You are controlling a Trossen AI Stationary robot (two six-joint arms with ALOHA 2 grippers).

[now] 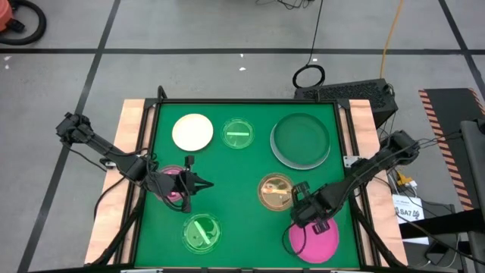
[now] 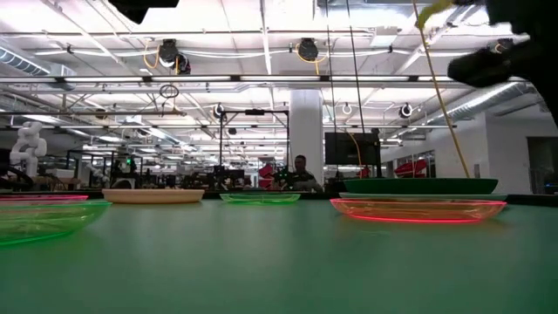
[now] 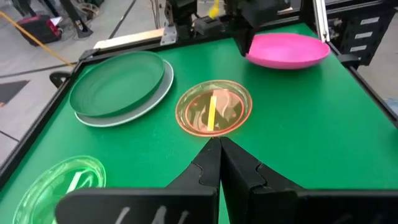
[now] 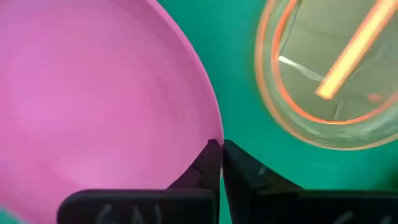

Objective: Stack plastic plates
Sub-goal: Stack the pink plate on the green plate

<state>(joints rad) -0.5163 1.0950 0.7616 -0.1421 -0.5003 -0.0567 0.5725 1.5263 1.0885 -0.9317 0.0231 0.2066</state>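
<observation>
Right arm low, left arm raised: right fingers (image 4: 216,148) pinch hot-pink plate (image 4: 93,99) rim; left fingers (image 3: 219,146) closed, empty.

green table (image 1: 242,178), cream plate (image 1: 192,131), amber dish (image 1: 275,190), hot-pink plate (image 1: 313,241)

Large opaque plates: four — round cream plastic plate (image 1: 192,131), round dark-green plastic plate (image 1: 301,137) stacked on a pale-blue plastic plate (image 1: 282,157), round hot-pink plastic plate (image 1: 314,241)
Small translucent green dishes: two — (image 1: 238,133), (image 1: 201,232)
Small translucent amber dish: one (image 1: 276,191)
Small translucent pink dish: one (image 1: 173,185), partly hidden under an arm
Dark robot arms: two
</observation>
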